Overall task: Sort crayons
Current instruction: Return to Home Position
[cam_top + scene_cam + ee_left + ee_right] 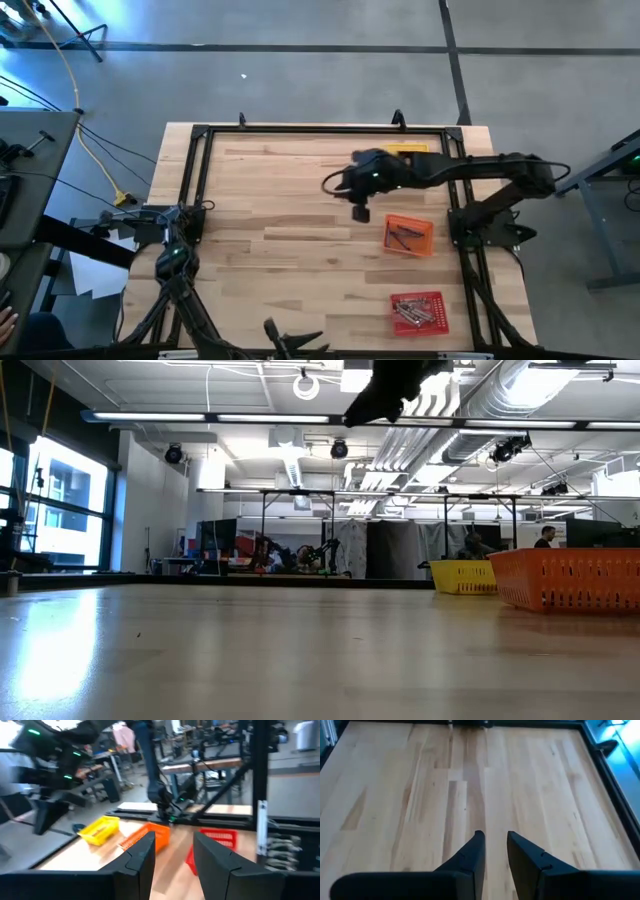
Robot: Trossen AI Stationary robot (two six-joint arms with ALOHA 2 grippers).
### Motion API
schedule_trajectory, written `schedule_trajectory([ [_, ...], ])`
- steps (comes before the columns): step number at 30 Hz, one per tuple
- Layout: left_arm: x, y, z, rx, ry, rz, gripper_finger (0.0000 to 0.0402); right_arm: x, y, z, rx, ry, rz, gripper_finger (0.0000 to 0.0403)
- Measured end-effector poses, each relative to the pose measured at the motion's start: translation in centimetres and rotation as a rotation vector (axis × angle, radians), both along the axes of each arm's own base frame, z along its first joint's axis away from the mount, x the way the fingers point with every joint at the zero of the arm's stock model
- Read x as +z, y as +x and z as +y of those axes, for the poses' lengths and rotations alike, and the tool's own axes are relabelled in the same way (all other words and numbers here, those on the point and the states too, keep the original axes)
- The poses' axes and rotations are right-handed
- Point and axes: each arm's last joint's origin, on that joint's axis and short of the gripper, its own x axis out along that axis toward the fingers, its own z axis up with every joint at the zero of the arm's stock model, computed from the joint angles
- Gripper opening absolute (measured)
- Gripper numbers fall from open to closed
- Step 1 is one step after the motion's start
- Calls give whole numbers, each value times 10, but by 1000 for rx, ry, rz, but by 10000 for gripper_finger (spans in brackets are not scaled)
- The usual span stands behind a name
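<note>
Above the middle of the table (290, 230), the right gripper (493, 836) hangs with fingers slightly apart and empty, probably because the crayons (408, 312) lie in the orange tray (425, 222) and red tray (440, 300), while the left gripper (172, 834), also parted, is over the near edge.

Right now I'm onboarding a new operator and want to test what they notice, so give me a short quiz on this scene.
1. True or false: the right gripper holds a crayon.
2. The crayons in the red tray look: A grey, B blue, C green.
3. Fill in: in the high view, the tray partly hidden under the right arm is ____.
Key: 1 false: it is open and empty, like the left gripper at the table's near edge. 2 A. 3 the yellow tray.
</note>
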Motion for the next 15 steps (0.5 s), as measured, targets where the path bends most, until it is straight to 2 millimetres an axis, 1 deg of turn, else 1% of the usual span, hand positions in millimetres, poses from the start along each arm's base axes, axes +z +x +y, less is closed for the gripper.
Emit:
schedule_trajectory([
  [1,1,1,2,14,6,-6,117,-2,-8,-3,-8,-2,-16,73],
  [3,3,3,5,37,30,-8,117,-15,-25,-11,-38,27,-26,73],
  [6,9,6,10,57,68,3,117,-38,-55,-14,-64,96,-104,73],
  [10,20,9,20,81,77,0,117,-54,-91,-8,-59,165,-255,73],
  [15,25,22,34,129,117,20,117,-68,-129,2,-39,168,-425,73],
])
